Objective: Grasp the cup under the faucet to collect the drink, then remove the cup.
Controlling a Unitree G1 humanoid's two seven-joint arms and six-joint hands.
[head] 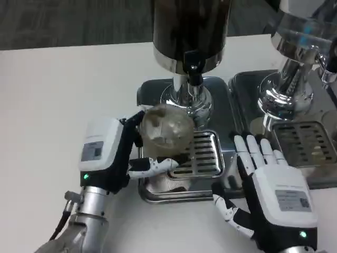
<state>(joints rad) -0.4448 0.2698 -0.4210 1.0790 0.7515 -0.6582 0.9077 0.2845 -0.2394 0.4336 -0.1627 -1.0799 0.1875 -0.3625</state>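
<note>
— Where's the cup (167,129)?
— Clear plastic, upright, over the left edge of the drip grate (202,153), just below and left of the black faucet (194,74).
— Held?
— Yes, gripped from its left.

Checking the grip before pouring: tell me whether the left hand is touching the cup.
Touching. The head view shows the left hand with fingers wrapped around the cup, holding it over the drip tray.

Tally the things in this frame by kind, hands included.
Drink dispensers: 2 (dark one, clear one)
Drip trays with grilles: 2 ()
Cups: 1, held by the left hand
Hands: 2 (left, right)
Total: 7
</note>
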